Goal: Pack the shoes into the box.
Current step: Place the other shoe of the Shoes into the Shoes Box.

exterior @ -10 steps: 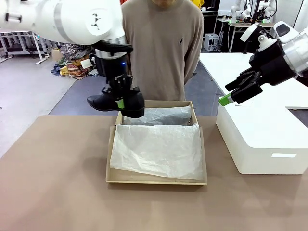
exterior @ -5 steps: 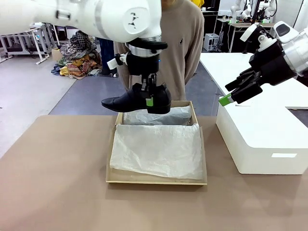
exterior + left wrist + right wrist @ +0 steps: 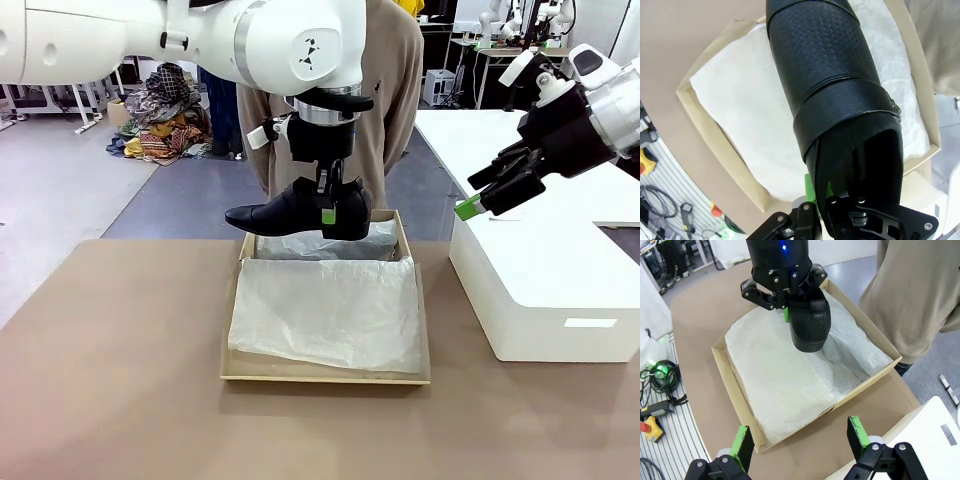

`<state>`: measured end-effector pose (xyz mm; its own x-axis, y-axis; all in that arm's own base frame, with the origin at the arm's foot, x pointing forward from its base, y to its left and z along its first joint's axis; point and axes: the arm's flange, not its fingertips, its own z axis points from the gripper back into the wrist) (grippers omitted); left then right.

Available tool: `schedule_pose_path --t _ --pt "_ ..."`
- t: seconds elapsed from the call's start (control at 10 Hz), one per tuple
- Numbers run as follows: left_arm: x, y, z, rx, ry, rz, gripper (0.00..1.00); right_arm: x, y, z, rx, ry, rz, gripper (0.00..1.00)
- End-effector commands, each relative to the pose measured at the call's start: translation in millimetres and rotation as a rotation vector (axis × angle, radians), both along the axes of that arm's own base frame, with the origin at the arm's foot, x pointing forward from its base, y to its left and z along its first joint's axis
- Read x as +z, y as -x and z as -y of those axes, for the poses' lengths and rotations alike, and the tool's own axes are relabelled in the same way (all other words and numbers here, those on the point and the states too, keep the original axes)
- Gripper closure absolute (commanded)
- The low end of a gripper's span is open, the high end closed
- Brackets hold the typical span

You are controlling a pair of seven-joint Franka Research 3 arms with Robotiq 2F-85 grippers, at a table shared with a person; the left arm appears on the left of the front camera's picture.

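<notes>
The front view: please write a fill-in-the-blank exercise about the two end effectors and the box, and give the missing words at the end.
1. The left end effector holds one black ____ in the air.
2. It hangs above the cardboard box, which is lined with white tissue ____.
3. The right end effector is ____ and holds nothing.
Missing words: shoe; paper; open.
</notes>
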<state>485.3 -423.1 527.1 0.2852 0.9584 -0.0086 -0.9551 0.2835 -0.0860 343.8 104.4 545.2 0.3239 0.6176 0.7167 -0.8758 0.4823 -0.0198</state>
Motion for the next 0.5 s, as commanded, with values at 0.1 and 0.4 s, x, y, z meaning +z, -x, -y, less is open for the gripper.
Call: schedule_pose_path --t 0.1,0.4 --pt "5 6 -11 0.0 0.01 -0.001 1.0 -1 -2 0 0.02 -0.023 0.007 0.0" --pt "5 -6 9 0.088 -0.044 0.01 1.0 -1 -2 0 0.02 -0.023 0.007 0.0"
